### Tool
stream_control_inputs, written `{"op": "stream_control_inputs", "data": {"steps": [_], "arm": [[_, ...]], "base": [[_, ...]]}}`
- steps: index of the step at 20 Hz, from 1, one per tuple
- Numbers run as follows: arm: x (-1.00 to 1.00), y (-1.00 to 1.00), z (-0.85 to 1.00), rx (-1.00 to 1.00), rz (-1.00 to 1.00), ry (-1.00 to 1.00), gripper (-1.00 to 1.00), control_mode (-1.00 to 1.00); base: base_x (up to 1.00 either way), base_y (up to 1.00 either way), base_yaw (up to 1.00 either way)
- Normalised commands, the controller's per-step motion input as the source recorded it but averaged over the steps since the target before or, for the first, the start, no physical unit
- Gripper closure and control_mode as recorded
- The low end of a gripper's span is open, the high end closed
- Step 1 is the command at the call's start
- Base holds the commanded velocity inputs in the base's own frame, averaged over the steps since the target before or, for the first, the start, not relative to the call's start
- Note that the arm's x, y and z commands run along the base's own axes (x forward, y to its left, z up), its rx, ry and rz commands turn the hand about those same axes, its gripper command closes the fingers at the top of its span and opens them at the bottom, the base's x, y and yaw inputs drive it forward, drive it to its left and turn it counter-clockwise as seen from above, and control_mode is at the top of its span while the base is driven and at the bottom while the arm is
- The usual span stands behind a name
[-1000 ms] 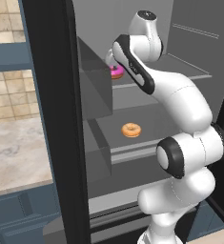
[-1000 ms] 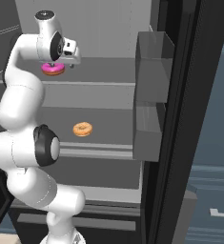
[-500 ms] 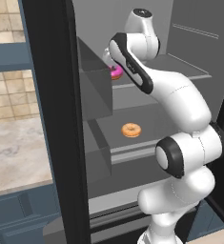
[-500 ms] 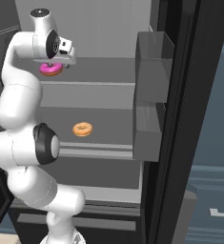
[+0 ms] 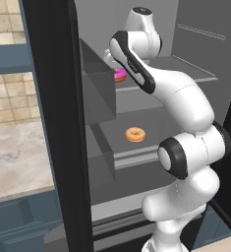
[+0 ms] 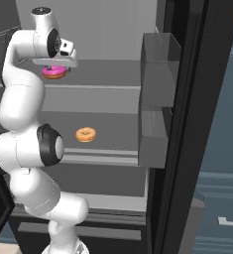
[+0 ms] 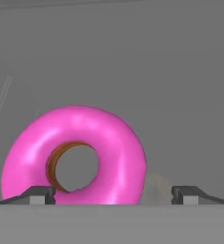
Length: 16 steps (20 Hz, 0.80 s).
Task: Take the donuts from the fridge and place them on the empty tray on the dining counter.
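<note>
Pink donut [image 7: 75,155] sits on the upper fridge [image 6: 152,59] shelf, part-way between the spread tips of the gripper [image 7: 112,194], not yet pinched. Since a sec ago the hand has shifted left; you're not yet lined up to close. Orange donut [image 6: 86,134] lies alone on the shelf below.

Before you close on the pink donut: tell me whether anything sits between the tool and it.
Nothing visible does. The open tool hangs over the pink donut on the upper fridge shelf, with one fingertip over the ring and the other off beyond its right side. The orange donut lies one shelf lower, apart.
</note>
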Motion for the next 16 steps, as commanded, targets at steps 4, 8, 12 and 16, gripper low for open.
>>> {"op": "stream_control_inputs", "data": {"steps": [4, 8, 12, 16], "arm": [[0.0, 0.01, -0.44, -0.04, 0.0, 0.13, -1.0, -1.0], [0.0, -0.1, -0.39, -0.12, -0.06, 0.07, -1.0, -1.0], [0.08, -0.2, -0.19, -0.12, -0.12, 0.01, -1.0, -1.0], [0.24, -0.02, -0.01, -0.01, -0.06, 0.04, -1.0, -1.0]], "base": [[0.0, 0.0, 0.0], [0.0, 0.0, 0.0], [0.0, 0.0, 0.0], [0.0, 0.0, 0.0]]}}
